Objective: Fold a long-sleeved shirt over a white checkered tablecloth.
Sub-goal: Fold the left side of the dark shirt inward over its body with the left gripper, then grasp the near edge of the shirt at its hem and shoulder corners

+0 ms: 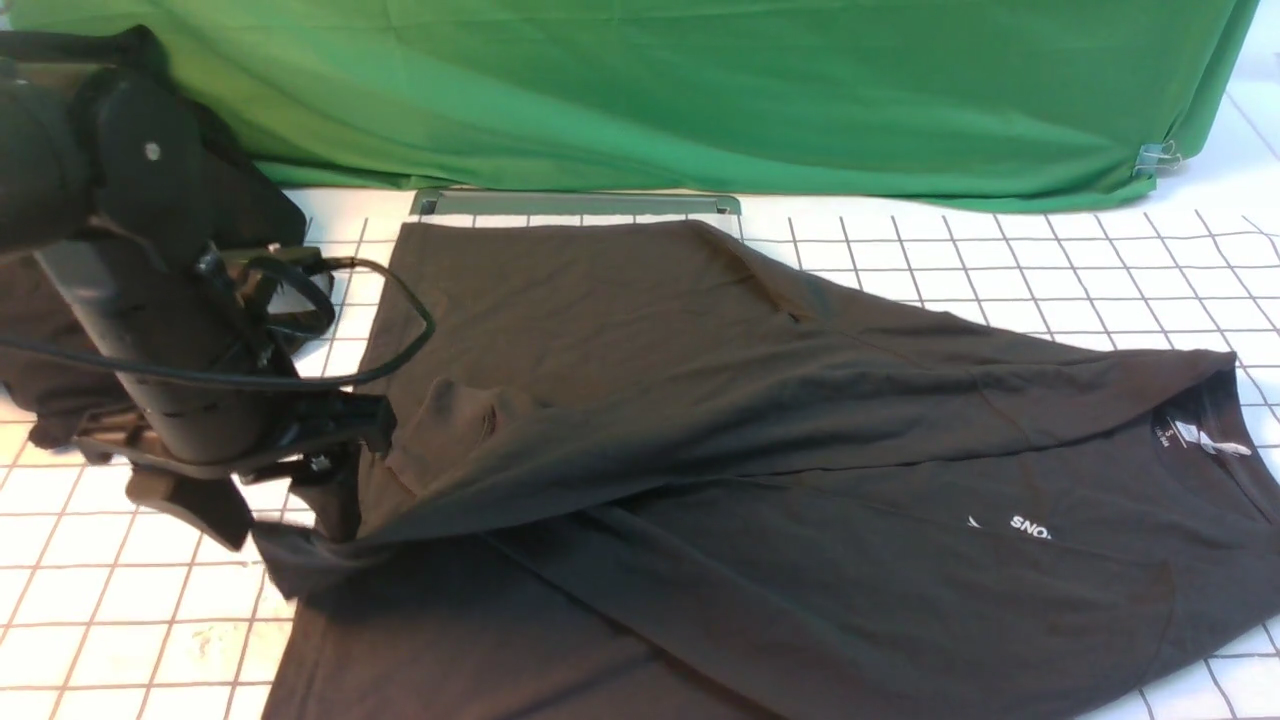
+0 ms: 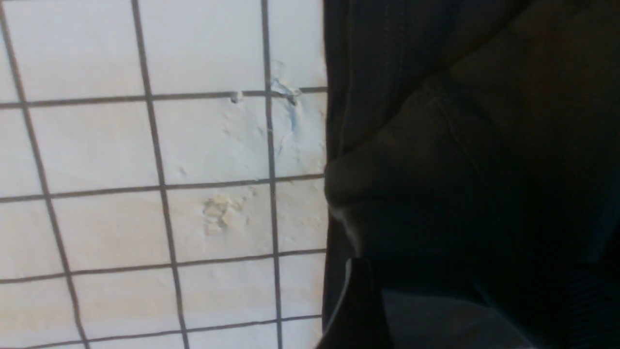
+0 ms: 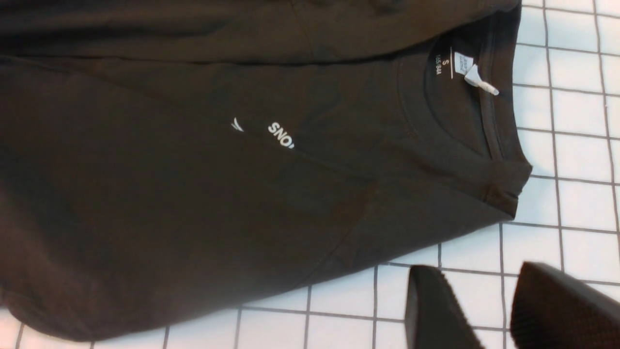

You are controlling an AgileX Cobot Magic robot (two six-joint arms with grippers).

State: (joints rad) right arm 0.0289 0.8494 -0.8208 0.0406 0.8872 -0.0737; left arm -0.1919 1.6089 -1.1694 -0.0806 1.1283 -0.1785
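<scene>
Shirt: the long-sleeved shirt (image 1: 760, 400), charcoal-black, lies sideways on the white checkered tablecloth (image 1: 1010, 270). In the front view it fills the field from centre out to 3 and 6 o'clock.
Collar: at 3 o'clock, with a white neck tag (image 1: 1212, 441) showing inside it.
Print: the white print (image 1: 1030, 527) at about 4 o'clock reads "SNO"; the rest is hidden under a fold edge.
Fold: an upper layer runs slantwise from 11 o'clock towards the collar and lies over the chest. It is wrinkled at its 9 o'clock end.
Left gripper: the left gripper (image 1: 335, 505) is at 8 o'clock, at the corner of that folded layer. It is dark against dark cloth, but the jaws are parted, not nipping fabric. Its wrist view shows one finger (image 2: 356, 305) at the shirt's edge.
Right gripper: seen only in its own wrist view. The right gripper (image 3: 474, 271) hangs over bare tablecloth just off the shirt's edge near the collar. Its jaws are moderately apart, grid lines show between them, and nothing is held.
Tablecloth: bare squares show at 7, 9 and 2 o'clock, with a brownish stain (image 2: 215, 213) near the shirt's edge.
Surroundings: a green fabric sheet (image 1: 700, 90) runs across 12 o'clock, with a clip (image 1: 1155, 157) at its 2 o'clock corner. A grey bar (image 1: 575, 203) lies between the sheet and the shirt. A black garment heap (image 1: 45, 350) sits at 9 o'clock behind the left arm. A cable (image 1: 400, 340) loops off that arm over the shirt.
</scene>
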